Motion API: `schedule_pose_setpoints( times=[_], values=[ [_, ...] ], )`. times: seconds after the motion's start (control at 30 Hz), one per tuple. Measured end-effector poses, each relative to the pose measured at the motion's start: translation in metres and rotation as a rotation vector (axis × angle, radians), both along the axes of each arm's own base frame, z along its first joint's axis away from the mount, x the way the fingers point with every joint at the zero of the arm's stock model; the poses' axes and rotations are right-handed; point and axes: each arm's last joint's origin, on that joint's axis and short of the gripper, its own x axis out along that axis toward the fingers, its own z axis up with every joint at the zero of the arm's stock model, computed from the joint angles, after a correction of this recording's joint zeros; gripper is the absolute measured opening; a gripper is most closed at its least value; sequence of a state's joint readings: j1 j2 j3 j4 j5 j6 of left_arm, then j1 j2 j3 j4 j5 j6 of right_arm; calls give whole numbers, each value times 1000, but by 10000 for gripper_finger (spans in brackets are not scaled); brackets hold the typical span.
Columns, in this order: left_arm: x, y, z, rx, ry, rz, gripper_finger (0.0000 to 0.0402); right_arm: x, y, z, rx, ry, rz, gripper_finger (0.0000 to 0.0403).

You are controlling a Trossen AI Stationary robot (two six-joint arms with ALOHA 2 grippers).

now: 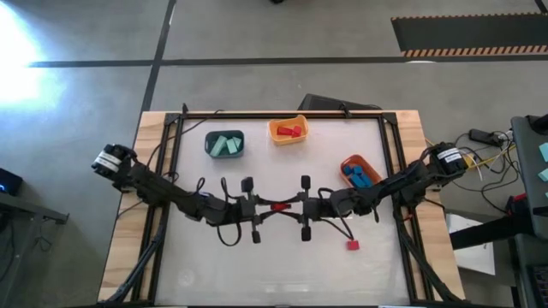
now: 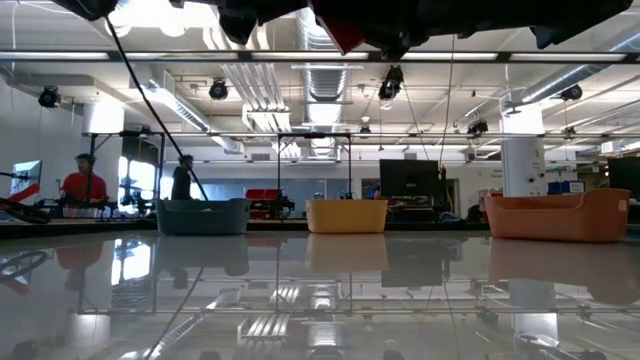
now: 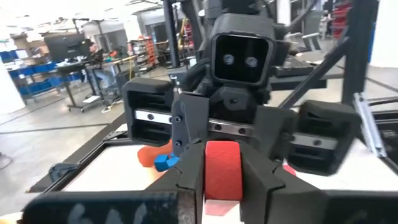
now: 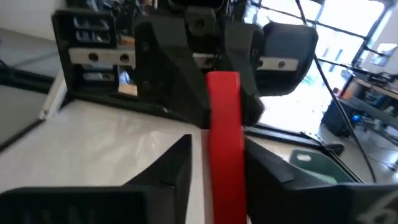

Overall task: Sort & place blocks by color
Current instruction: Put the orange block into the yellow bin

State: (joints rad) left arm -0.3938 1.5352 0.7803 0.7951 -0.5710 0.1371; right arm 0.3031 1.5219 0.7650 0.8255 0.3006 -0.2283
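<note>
A red block (image 1: 280, 206) hangs above the middle of the table between my two grippers, which point level at each other. My left gripper (image 3: 222, 180) comes from the table's left and is shut on the block (image 3: 222, 165). My right gripper (image 4: 217, 180) comes from the right and is open, its fingers standing either side of the block's other end (image 4: 224, 124). One of its fingers (image 4: 177, 165) stands clear of the block. Another red block (image 1: 352, 245) lies flat on the table near the right. My left gripper pinches the red block by its two flat sides (image 3: 211, 168) between its two fingers. The fingers come level from the table's left and lie along the block. The block is lifted clear of the table. My right gripper has one finger (image 4: 267, 168) close against the block; I cannot tell whether it touches.
Three bins stand at the far side: a dark teal one (image 1: 208, 145) holding mint blocks, a yellow-orange one (image 1: 288, 139) holding red blocks, and an orange one (image 1: 346, 161) at the right holding blue blocks. A black frame (image 1: 282, 114) borders the table.
</note>
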Motion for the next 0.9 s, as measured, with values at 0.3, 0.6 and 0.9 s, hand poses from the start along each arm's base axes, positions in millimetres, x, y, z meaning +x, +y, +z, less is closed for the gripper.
schedule_pose_setpoints(
  times=[0.3,0.6,0.9],
  values=[
    [11,33,-3,10,41,78,45,-15,-8,13,-51,110,-81,175],
    [24,110,-9,-41,187,359,45,-63,-25,56,-83,199,-190,199],
    [26,191,-8,-111,193,488,45,-97,-36,77,-25,217,-207,189]
  ],
)
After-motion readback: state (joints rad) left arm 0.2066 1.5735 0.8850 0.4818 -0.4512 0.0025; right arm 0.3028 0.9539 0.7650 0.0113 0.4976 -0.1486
